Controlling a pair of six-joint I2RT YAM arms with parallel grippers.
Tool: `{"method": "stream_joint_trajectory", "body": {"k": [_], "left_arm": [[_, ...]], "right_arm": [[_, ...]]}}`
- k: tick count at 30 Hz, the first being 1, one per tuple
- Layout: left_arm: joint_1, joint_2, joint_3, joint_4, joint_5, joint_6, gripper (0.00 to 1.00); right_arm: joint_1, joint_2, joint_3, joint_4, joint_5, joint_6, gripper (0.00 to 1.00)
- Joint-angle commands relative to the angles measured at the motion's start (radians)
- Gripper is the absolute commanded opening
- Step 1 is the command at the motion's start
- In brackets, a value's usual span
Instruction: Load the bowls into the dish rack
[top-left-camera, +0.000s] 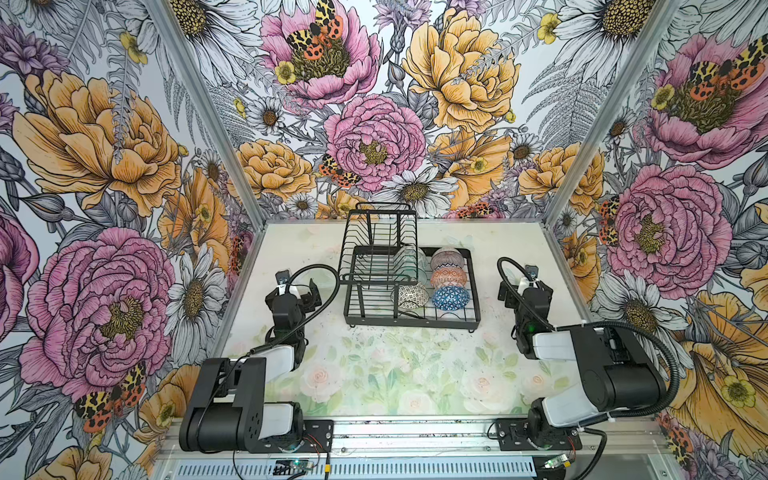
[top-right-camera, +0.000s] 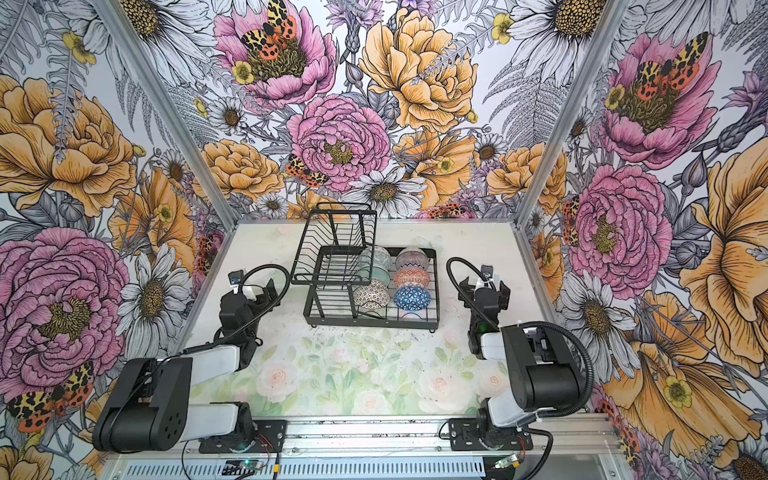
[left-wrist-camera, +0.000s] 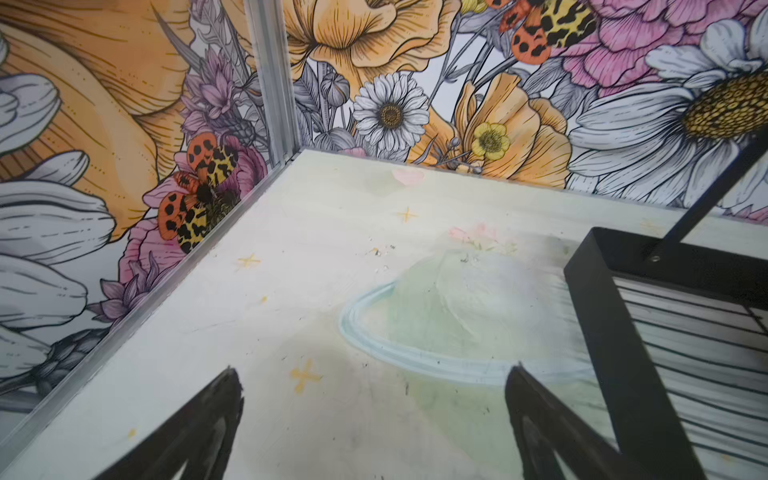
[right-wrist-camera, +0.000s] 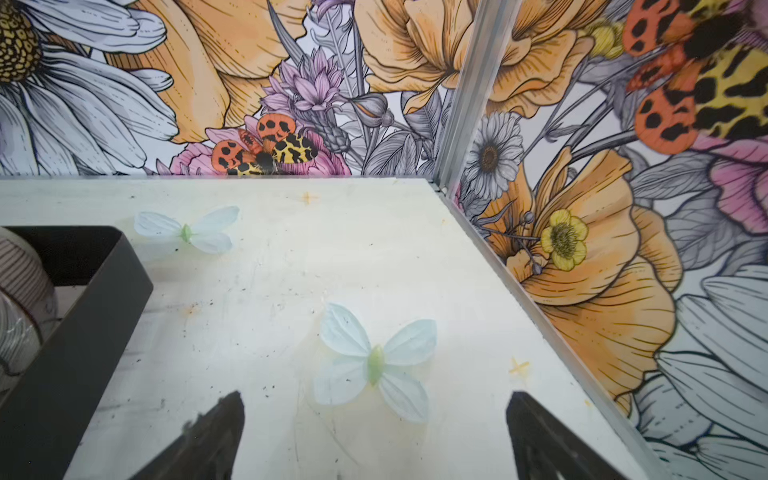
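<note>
The bowls (top-left-camera: 450, 297) are resting together in the right part of the dish rack's (top-left-camera: 415, 323) lower tray, toward the back of the table (top-left-camera: 374, 374). The left gripper (left-wrist-camera: 374, 372) is hovering just left of the rack, jaws spread wide and gripping nothing. The right gripper (right-wrist-camera: 376, 395) is hovering to the rack's right, likewise spread.

Six bowls (top-left-camera: 449, 277) sit tipped on edge in the lower tray of the black dish rack (top-left-camera: 415, 323).

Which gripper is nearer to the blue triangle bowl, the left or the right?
Right. The right gripper is just past the right edge of the dish rack, beside the blue triangle bowl. The left gripper is past the opposite edge, farther off.
</note>
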Motion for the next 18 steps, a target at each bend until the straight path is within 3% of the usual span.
{"method": "stream_joint_trajectory", "body": {"k": [1, 2, 4, 6, 18], "left_arm": [[0.025, 0.146, -0.019, 0.290, 0.082, 0.024, 0.99], [0.037, 0.211, 0.004, 0.315, 0.098, 0.015, 0.99], [0.048, 0.177, 0.082, 0.094, 0.138, 0.016, 0.99], [0.025, 0.207, 0.069, 0.177, 0.105, 0.038, 0.99], [-0.006, 0.200, 0.072, 0.158, 0.048, 0.056, 0.99]], "right_arm": [[-0.014, 0.000, 0.031, -0.012, -0.128, 0.031, 0.99], [-0.020, 0.012, 0.037, -0.004, -0.141, 0.030, 1.00], [-0.024, 0.008, 0.041, -0.024, -0.143, 0.035, 1.00], [-0.025, 0.006, 0.040, -0.024, -0.144, 0.038, 0.99], [-0.026, 0.007, 0.039, -0.021, -0.145, 0.037, 1.00]]}}
